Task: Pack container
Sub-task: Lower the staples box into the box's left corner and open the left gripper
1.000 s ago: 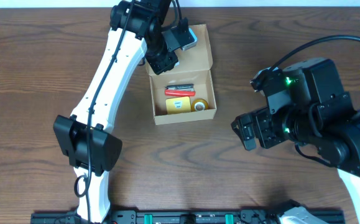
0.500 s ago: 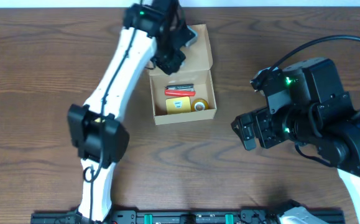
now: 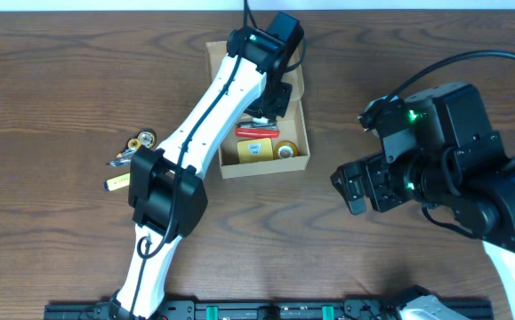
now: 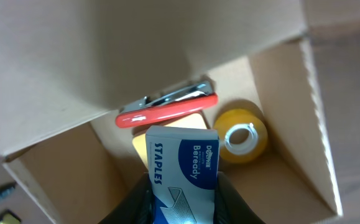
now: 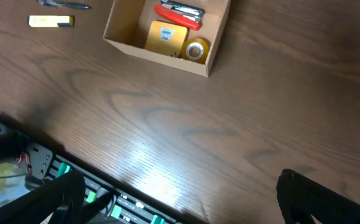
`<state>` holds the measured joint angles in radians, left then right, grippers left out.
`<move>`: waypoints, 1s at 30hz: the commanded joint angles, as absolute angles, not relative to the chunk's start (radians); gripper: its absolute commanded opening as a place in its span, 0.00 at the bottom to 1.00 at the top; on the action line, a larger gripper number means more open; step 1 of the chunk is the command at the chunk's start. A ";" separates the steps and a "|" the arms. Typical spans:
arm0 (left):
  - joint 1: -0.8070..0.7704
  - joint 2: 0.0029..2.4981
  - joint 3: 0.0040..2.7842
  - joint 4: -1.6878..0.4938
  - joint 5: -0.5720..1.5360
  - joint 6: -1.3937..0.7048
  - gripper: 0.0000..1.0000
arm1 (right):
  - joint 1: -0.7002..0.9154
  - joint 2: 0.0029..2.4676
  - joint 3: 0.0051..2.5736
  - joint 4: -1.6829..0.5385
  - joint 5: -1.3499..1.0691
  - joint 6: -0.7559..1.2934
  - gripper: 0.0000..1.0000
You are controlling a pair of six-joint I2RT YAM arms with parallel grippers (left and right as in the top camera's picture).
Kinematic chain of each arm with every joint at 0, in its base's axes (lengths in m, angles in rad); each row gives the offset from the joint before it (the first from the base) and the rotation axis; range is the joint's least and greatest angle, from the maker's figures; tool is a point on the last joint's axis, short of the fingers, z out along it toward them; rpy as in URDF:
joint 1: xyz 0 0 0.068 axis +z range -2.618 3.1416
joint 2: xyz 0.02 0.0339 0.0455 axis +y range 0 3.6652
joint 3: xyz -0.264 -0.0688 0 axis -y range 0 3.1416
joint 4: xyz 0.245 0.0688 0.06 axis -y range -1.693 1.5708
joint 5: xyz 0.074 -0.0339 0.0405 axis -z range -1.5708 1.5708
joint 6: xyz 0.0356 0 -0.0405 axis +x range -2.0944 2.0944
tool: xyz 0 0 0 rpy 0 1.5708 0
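Container [image 3: 266, 167] at the table's [image 3: 61, 222] far edge sits below the left gripper [image 4: 183, 200] pinching a staples box [image 4: 183, 165], the right gripper [image 3: 353, 188] spread wide.

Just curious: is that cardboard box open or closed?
Open: the box has its flap back; red tool, tape roll, yellow pad visible inside.

1 table [image 3: 52, 249] of dark brown wood grain shows in every view. Just ahead of the right gripper [image 5: 180, 202], a pale glare [image 5: 145, 168] of light lies on the wood. Left of it, a black rail [image 3: 266, 312] with green lights lines the table's near edge. Beyond the far edge runs 1 white strip [image 3: 61, 4]; wall or floor, unclear.
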<state>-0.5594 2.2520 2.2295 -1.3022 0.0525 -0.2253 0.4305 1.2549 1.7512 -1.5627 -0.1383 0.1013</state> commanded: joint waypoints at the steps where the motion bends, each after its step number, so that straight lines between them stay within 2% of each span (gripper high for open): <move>1: -0.550 2.254 2.234 -1.313 -0.003 -0.342 0.06 | 0.425 1.256 1.753 -1.564 -0.135 0.088 0.99; 6: -0.533 2.254 2.231 -1.359 -0.061 -0.370 0.06 | 0.425 1.256 1.753 -1.564 -0.135 0.088 0.99; 30: -0.456 2.254 2.022 -1.300 0.001 -0.382 0.06 | 0.425 1.256 1.753 -1.564 -0.135 0.088 0.99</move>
<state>-0.4770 2.2520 2.0480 -1.2999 -0.0032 -0.3702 0.4305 1.2549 1.7512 -1.5627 -0.1387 0.1013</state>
